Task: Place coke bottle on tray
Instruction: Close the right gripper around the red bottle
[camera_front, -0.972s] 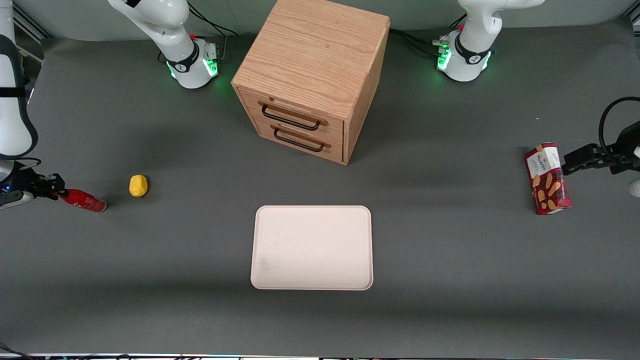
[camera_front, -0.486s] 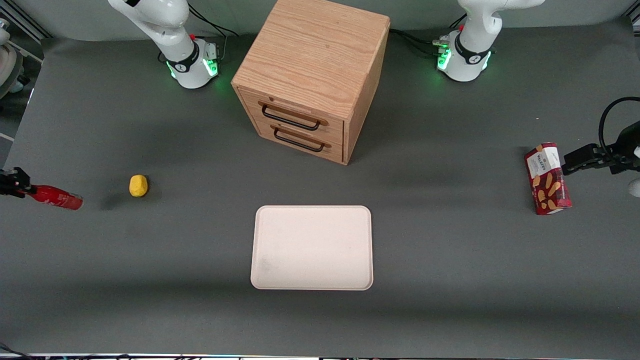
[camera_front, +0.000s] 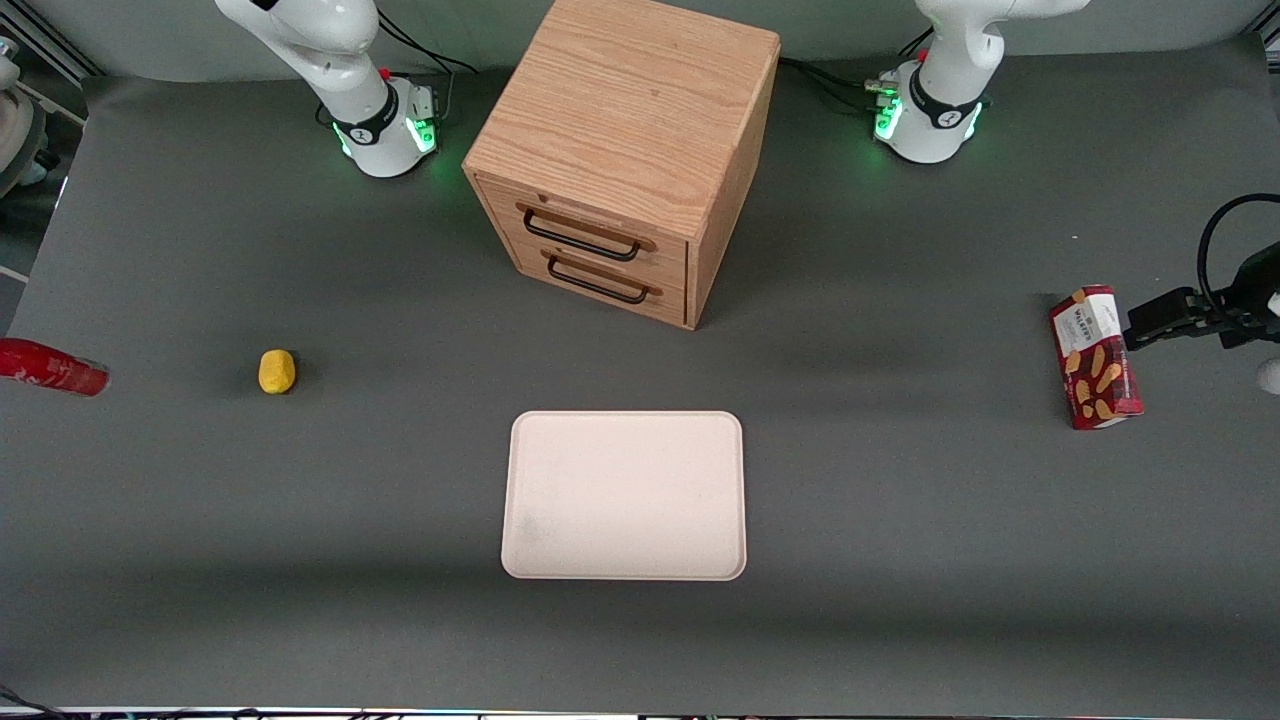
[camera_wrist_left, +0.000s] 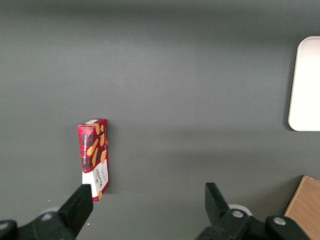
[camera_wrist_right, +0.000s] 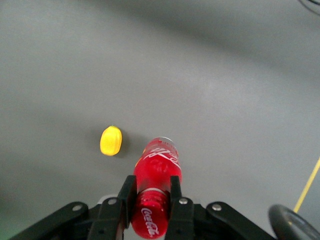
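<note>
At the far left edge of the front view, about halfway down the frame, the coke bottle (camera_front: 52, 367) pokes into sight hanging nearly upright, its silvery base pointing down toward the table and its cap end cut off by the frame edge. The right wrist view shows why: the gripper (camera_wrist_right: 150, 196) has its 2 dark fingers (camera_wrist_right: 126, 192) pinched on the bottle's (camera_wrist_right: 155, 192) neck end, the white script readable along the red body, and the bottle is clear of the grey table (camera_front: 900, 520), which lies well below it. A small yellow lump (camera_front: 277, 371) sits on the table near the bottle, a bit nearer the centre of the frame; in the right wrist view the same yellow lump (camera_wrist_right: 111, 140) shows just beside the bottle's base. The tray (camera_front: 624, 495) lies flat in the lower middle of the front view, bare and cream-white, well apart from the bottle. Above it in the frame stands a wooden cabinet (camera_front: 625, 150) with 2 drawers, each with a dark handle facing the tray. Toward the parked arm's end of the table, at the right of the frame, a red snack box (camera_front: 1096, 357) lies flat on the table.
</note>
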